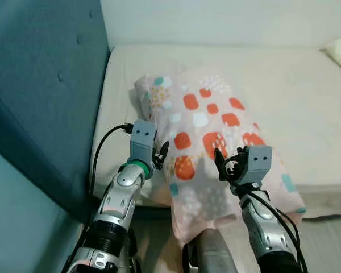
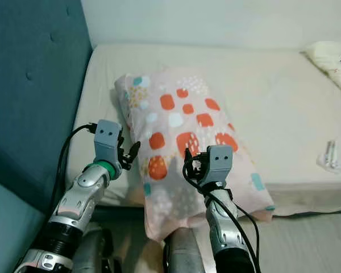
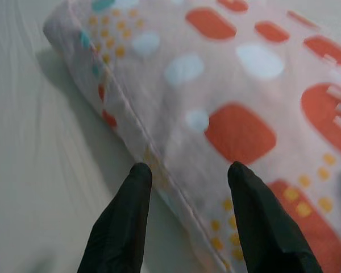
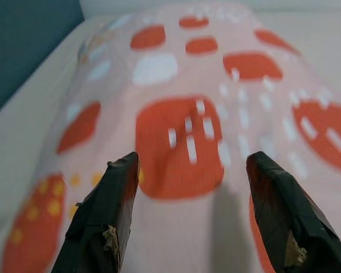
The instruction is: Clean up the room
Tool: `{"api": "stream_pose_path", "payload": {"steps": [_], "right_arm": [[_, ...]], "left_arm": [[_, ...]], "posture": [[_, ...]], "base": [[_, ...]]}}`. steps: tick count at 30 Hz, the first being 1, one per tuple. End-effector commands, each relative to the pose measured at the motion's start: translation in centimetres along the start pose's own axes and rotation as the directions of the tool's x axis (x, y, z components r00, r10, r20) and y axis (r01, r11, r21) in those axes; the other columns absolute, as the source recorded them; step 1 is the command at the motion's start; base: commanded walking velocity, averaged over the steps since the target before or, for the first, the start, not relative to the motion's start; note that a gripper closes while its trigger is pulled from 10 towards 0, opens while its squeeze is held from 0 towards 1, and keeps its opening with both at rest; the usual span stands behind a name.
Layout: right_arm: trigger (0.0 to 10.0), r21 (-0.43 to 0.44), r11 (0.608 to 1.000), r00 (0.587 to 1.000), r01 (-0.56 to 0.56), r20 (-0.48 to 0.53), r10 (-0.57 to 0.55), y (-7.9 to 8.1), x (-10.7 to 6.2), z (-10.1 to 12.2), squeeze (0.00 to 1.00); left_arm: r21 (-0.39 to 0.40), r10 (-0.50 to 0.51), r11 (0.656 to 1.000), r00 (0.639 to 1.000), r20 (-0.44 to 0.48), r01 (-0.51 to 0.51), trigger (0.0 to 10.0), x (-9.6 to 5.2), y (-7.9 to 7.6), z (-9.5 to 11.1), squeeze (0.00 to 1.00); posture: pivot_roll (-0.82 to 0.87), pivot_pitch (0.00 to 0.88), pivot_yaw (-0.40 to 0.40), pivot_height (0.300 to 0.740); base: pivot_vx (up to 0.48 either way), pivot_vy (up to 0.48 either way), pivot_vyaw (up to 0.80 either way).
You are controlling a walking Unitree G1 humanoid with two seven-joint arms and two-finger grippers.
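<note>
A pink pillow with orange, white and teal patches lies slanted on the bed, its near end hanging over the mattress edge. My left gripper hovers open over the pillow's left seam, one finger on each side of it. My right gripper is open just above the pillow's near half, over a large orange patch. Neither holds anything.
The cream mattress stretches right and back. A teal padded headboard rises on the left. A patterned cloth lies at the far right corner, and a small white object sits near the right bed edge. Pale floor lies below.
</note>
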State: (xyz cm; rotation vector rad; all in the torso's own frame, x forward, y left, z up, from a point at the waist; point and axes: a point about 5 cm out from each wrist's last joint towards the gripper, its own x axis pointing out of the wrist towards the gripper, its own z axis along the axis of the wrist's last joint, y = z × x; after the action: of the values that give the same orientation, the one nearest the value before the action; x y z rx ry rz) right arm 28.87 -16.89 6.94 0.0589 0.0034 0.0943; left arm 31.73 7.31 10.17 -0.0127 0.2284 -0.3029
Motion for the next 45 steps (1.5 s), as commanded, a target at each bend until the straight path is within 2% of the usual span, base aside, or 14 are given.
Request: {"api": "stream_pose_path", "payload": {"steps": [1,6,9,12,14,15,16,17,23,26,29,37,42,45], "right_arm": [[10.0,-0.047,0.999,1.0,0.01,0.006,-0.01,-0.7,-0.1,0.2,0.0],[10.0,-0.143,0.989,0.998,0.028,0.059,-0.019,-1.7,0.1,1.5,0.0],[10.0,-0.282,0.959,0.989,0.038,0.146,0.004,-2.8,0.8,4.1,0.0],[10.0,-0.296,0.954,0.988,0.035,0.155,0.011,-2.8,1.0,4.4,0.0],[10.0,-0.316,0.948,0.986,0.028,0.165,0.026,-2.8,1.1,4.8,0.0],[10.0,-0.343,0.939,0.983,0.017,0.175,0.046,-2.7,1.2,5.1,0.0],[10.0,-0.36,0.933,0.982,0.01,0.181,0.059,-2.6,1.3,5.4,0.0],[10.0,-0.374,0.927,0.979,0.003,0.19,0.074,-2.4,1.5,5.6,0.0],[10.0,-0.392,0.92,0.973,0.006,0.216,0.085,-2.3,1.7,6.2,0.0],[10.0,-0.4,0.917,0.97,0.015,0.229,0.084,-2.4,1.6,6.5,0.0],[10.0,-0.401,0.916,0.97,0.014,0.227,0.084,-2.5,1.4,6.4,0.0],[10.0,-0.391,0.92,0.974,0.01,0.211,0.079,-2.5,0.9,5.7,0.0],[10.0,-0.385,0.923,0.975,0.011,0.208,0.075,-2.5,0.8,5.7,0.0],[10.0,-0.385,0.923,0.975,0.01,0.21,0.077,-2.5,0.8,5.8,0.0]], "left_arm": [[-0.046,0.003,0.999,1.0,-0.021,-0.004,10.0,0.1,-0.2,0.0,0.0],[-0.123,0.006,0.992,0.999,-0.034,-0.01,10.0,0.3,-0.2,0.5,0.0],[-0.263,-0.013,0.965,0.997,-0.071,-0.006,10.0,0.6,-0.1,0.8,0.0],[-0.288,-0.014,0.957,0.997,-0.079,-0.009,10.0,0.6,0.0,0.8,0.0],[-0.321,-0.019,0.947,0.996,-0.088,-0.01,10.0,0.6,0.3,0.6,0.09],[-0.359,-0.022,0.933,0.995,-0.099,-0.015,10.0,0.6,0.8,0.4,0.83],[-0.383,-0.024,0.924,0.994,-0.106,-0.019,10.0,0.6,1.1,0.2,0.83],[-0.426,-0.044,0.905,0.993,-0.106,-0.005,10.0,0.5,1.4,0.0,1.0],[-0.566,-0.119,0.822,0.991,-0.066,0.061,10.0,0.1,1.8,-0.2,1.0],[-0.7,-0.195,0.693,0.98,0.047,0.172,10.0,-0.4,1.8,0.5,1.0],[-0.723,-0.229,0.646,0.966,0.121,0.244,10.0,-0.8,2.2,1.0,1.0],[-0.669,-0.357,0.644,0.919,0.167,0.372,10.0,-1.9,2.1,0.6,1.0],[-0.616,-0.415,0.676,0.899,0.136,0.405,10.0,-2.0,0.6,-0.2,1.0],[-0.549,-0.443,0.726,0.892,0.086,0.414,10.0,-1.1,-1.5,-1.1,1.0]], "posture": [[-0.14,0.0,0.017,0.585],[-0.14,0.0,0.019,0.57],[-0.14,0.0,0.017,0.55],[-0.14,0.0,0.017,0.545],[-0.14,0.0,0.016,0.54],[-0.14,0.002,0.014,0.535],[-0.14,0.003,0.013,0.53],[-0.13,0.003,0.01,0.526],[-0.13,0.006,0.007,0.526],[-0.14,0.012,0.007,0.526],[-0.14,0.014,0.008,0.526],[-0.14,0.019,0.01,0.526],[-0.15,0.023,0.007,0.526],[-0.16,0.024,0.001,0.526]], "base": [[0.0,0.0,0.0],[0.0,0.0,0.0],[0.0,0.0,0.0],[0.0,0.0,0.0],[0.0,0.0,0.0],[0.0,0.0,0.0],[0.0,0.0,0.0],[0.0,0.0,0.0],[0.0,0.0,0.0],[0.0,0.0,0.0],[0.0,0.0,0.0],[0.0,0.0,0.0],[0.0,0.0,0.0],[0.0,0.0,0.0]]}}
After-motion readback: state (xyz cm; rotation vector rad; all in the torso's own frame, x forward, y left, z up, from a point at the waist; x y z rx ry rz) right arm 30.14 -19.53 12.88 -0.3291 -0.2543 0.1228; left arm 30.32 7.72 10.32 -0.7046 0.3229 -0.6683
